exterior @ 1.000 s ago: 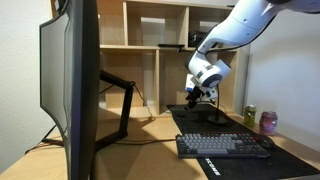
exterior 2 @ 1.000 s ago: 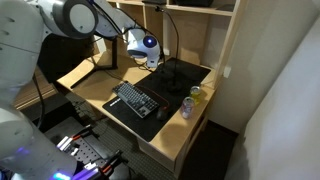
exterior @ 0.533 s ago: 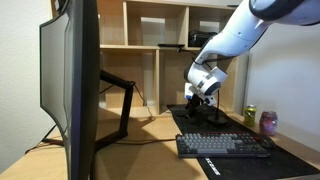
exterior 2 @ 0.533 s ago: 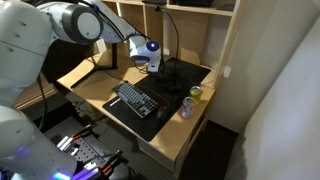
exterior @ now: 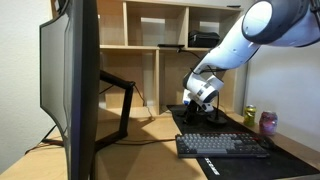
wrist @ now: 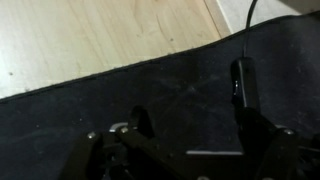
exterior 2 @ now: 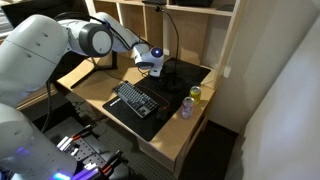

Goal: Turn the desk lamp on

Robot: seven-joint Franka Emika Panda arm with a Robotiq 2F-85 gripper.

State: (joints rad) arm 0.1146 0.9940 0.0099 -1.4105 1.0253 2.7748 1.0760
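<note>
The desk lamp shows in both exterior views: its thin stem [exterior 2: 168, 38] rises at the back of the black desk mat [exterior 2: 170, 88], and its narrow head [exterior: 168, 46] hangs level in front of the shelves. The lamp looks unlit. My gripper [exterior: 201, 98] [exterior 2: 152, 63] hangs low over the back of the mat, close to the foot of the lamp. In the wrist view my gripper [wrist: 190, 122] is open and empty, with both dark fingers just above the mat [wrist: 180, 85]. The lamp base is not clear in that view.
A keyboard [exterior: 225, 145] [exterior 2: 138, 98] lies on the mat. A green can [exterior: 250, 116] [exterior 2: 196, 94] and a purple can [exterior: 268, 122] [exterior 2: 187, 107] stand near the mat's edge. A large monitor [exterior: 72, 80] on a black arm [exterior: 122, 100] fills one side. Shelves stand behind, holding a black box [exterior: 205, 40].
My gripper has come down toward the mat and the foot of the lamp. The arm has bent lower. Nothing else has moved.
</note>
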